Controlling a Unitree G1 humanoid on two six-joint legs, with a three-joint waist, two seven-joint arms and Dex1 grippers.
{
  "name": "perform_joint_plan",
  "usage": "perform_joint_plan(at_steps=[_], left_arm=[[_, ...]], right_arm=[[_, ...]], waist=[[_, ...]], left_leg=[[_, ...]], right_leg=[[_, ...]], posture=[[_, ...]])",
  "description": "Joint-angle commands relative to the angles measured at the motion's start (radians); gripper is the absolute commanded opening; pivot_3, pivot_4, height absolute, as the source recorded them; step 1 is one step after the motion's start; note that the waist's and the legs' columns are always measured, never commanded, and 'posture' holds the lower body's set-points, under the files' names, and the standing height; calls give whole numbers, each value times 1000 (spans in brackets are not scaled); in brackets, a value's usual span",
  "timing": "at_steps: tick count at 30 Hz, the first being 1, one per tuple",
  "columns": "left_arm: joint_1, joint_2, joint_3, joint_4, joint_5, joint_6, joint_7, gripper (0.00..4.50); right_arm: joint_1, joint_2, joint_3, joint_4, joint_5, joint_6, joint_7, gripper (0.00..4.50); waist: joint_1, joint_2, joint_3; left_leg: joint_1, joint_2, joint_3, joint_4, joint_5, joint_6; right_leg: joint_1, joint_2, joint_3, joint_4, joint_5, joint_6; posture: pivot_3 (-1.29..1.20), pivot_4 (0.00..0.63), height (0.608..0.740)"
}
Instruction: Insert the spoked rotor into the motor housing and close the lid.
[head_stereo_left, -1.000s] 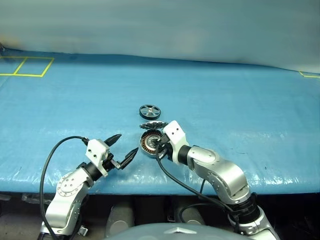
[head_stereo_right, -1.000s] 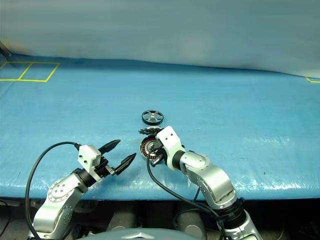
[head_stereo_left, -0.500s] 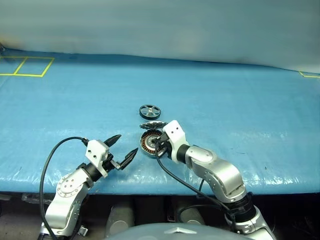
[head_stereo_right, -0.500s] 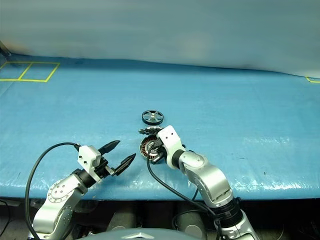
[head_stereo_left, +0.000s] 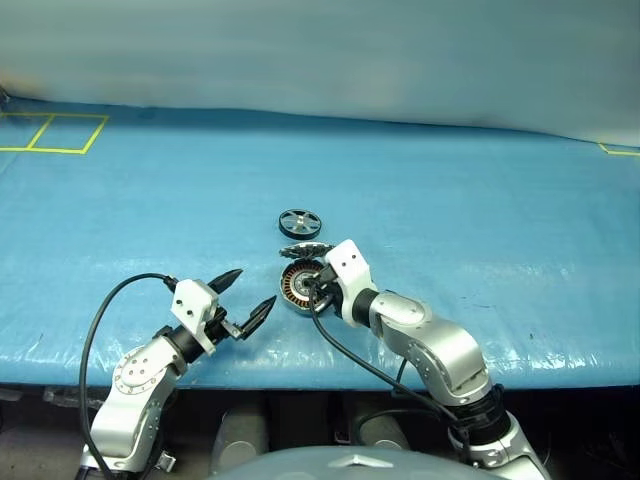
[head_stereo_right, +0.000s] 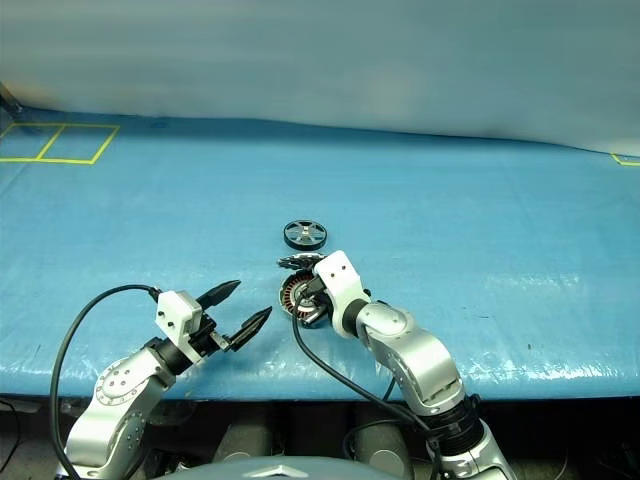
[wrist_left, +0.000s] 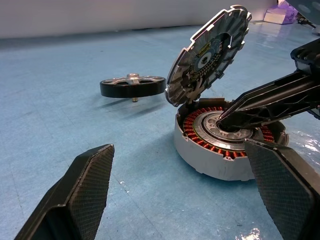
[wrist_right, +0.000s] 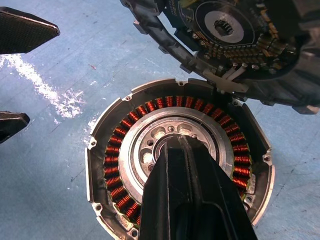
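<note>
right gripper (wrist_right: 172, 145), fingers pressed together, holds nothing; its tip rests in the central bearing of the round silver-grey motor housing (wrist_left: 210, 160) with copper windings. toothed grey lid (wrist_left: 207, 52) stands tilted open just beyond that tip, and the dark-rimmed spoked rotor (head_stereo_left: 300, 221) lies further out. left gripper (head_stereo_left: 248, 298) is spread wide and empty, well apart from the housing.

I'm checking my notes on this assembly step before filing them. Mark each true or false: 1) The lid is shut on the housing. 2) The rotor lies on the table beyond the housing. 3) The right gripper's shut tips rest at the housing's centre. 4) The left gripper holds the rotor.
1) False. The lid stands tilted open above the housing, whose copper windings show.
2) True. The rotor lies on the blue table, apart from the housing.
3) True. The right gripper is shut, its tips at the central bearing.
4) False. The left gripper is open and empty, off to the housing's left.
</note>
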Motion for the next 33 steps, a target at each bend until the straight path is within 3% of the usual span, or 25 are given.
perform_joint_plan(at_steps=[1,12,21,27,33], left_arm=[[-3,1,7,-15,0,-10,-1,4500],[-12,19,23,-22,-12,0,-11,4500],[11,151,89,-36,-19,102,-38,4500],[-118,298,164,54,-110,278,-143,4500],[-426,418,123,331,-87,314,-322,4500]], right_arm=[[-17,-8,-11,-73,36,28,30,12],[-26,-5,-46,-117,70,29,40,12],[18,-161,-75,-204,127,-21,170,12],[90,-189,-123,-197,103,-120,160,12],[172,-211,-138,-214,91,-166,146,12]], waist=[[0,0,0],[0,0,0],[0,0,1],[4,0,4],[4,-2,4]], left_leg=[[0,0,0,0,0,0],[0,0,0,0,0,0],[0,0,-2,0,0,-1],[0,0,-3,0,0,-1],[-5,-3,-3,1,0,-1]], right_leg=[[0,0,0,0,0,0],[0,0,0,0,0,0],[0,0,-1,0,-2,0],[-5,0,-3,0,-2,0],[-3,1,-2,1,-2,1]], posture=[[0,150,740],[0,150,740],[0,150,740],[0,150,740],[0,150,740]])
